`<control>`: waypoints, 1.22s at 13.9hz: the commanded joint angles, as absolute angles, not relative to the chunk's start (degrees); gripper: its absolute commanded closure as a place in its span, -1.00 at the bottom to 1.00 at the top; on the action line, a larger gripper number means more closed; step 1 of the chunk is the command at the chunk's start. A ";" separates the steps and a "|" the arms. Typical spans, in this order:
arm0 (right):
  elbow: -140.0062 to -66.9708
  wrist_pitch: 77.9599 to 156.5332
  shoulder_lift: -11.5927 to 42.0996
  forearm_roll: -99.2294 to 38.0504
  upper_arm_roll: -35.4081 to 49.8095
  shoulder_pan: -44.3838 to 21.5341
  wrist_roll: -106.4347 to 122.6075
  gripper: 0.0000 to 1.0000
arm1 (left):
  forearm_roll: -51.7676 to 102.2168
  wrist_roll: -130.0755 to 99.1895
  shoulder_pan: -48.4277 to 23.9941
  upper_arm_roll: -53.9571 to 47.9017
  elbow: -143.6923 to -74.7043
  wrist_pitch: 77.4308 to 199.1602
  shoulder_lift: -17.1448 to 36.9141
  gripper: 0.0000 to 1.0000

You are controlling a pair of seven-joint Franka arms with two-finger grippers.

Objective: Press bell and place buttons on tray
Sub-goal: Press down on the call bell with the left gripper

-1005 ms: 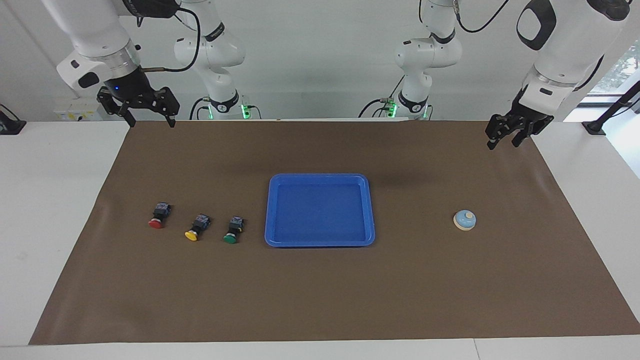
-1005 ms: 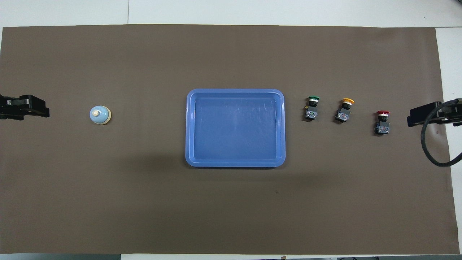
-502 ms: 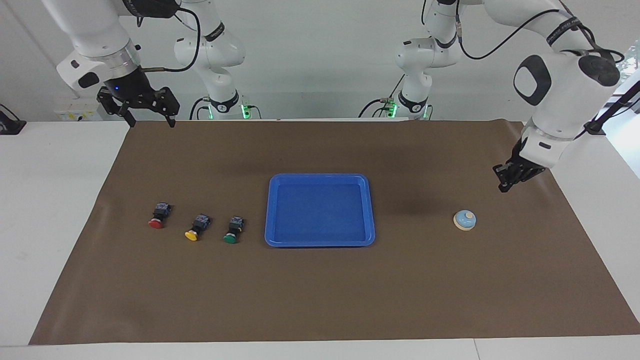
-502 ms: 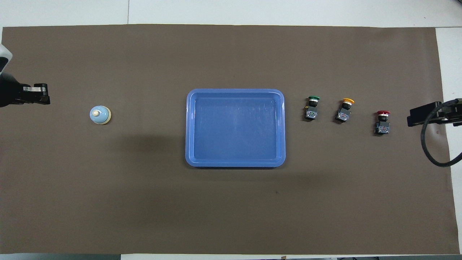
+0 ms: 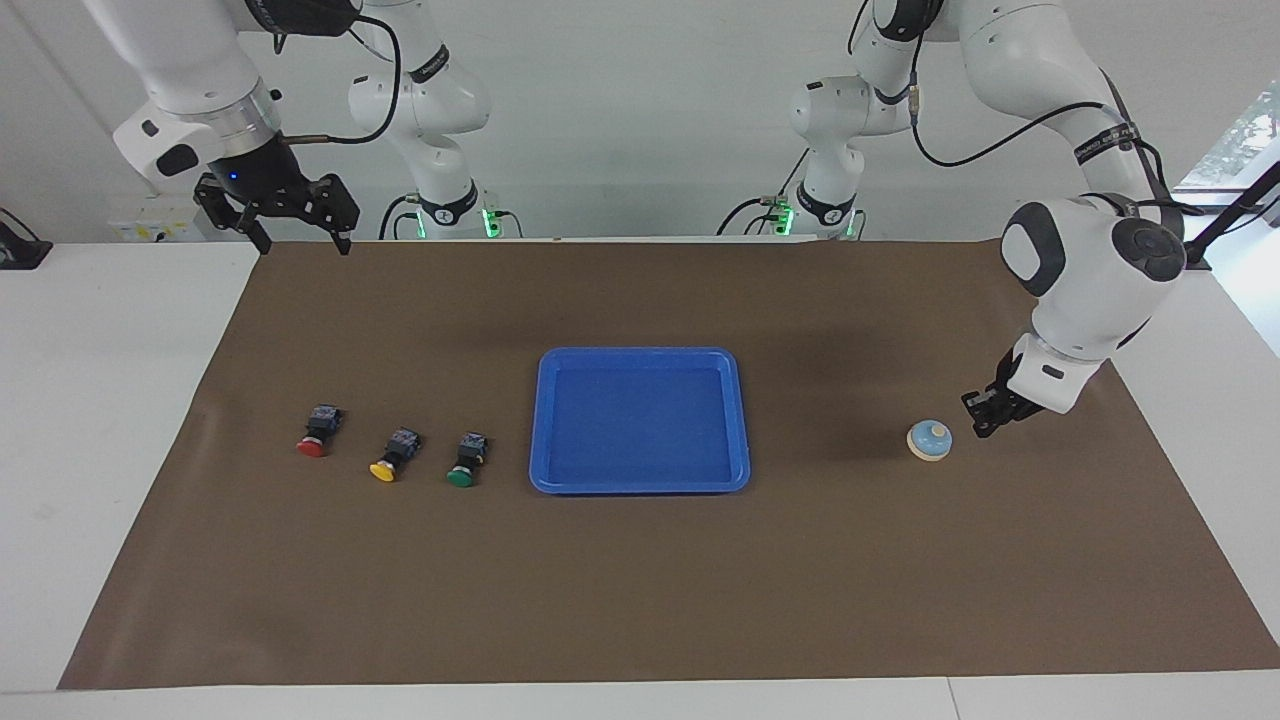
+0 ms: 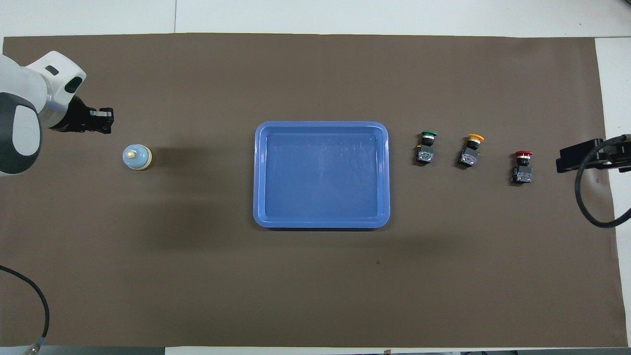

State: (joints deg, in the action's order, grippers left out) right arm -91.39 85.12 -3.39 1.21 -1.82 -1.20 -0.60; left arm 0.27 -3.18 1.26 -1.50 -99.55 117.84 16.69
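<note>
The left hand [image 5: 982, 424], fingers closed to press, hangs just beside the small light-blue dome bell [image 5: 929, 440]; the right hand [image 5: 292, 228] waits open.

Three buttons: red [image 5: 313, 437], yellow [image 5: 390, 460], green [image 5: 465, 465]. One bell [image 5: 929, 440]. One tray [image 5: 640, 484]. One mat [image 5: 640, 600]. Two arms, two grippers: left [image 5: 982, 418], right [image 5: 292, 236].

Blue tray [image 5: 640, 356], light-blue bell [image 5: 929, 439], brown mat [image 5: 640, 580].
</note>
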 commanded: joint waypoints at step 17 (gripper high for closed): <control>-91.23 84.55 -3.52 1.49 -1.23 -0.35 0.70 -1.00 | 0.26 -3.34 1.49 -1.85 -111.88 127.44 13.01 1.00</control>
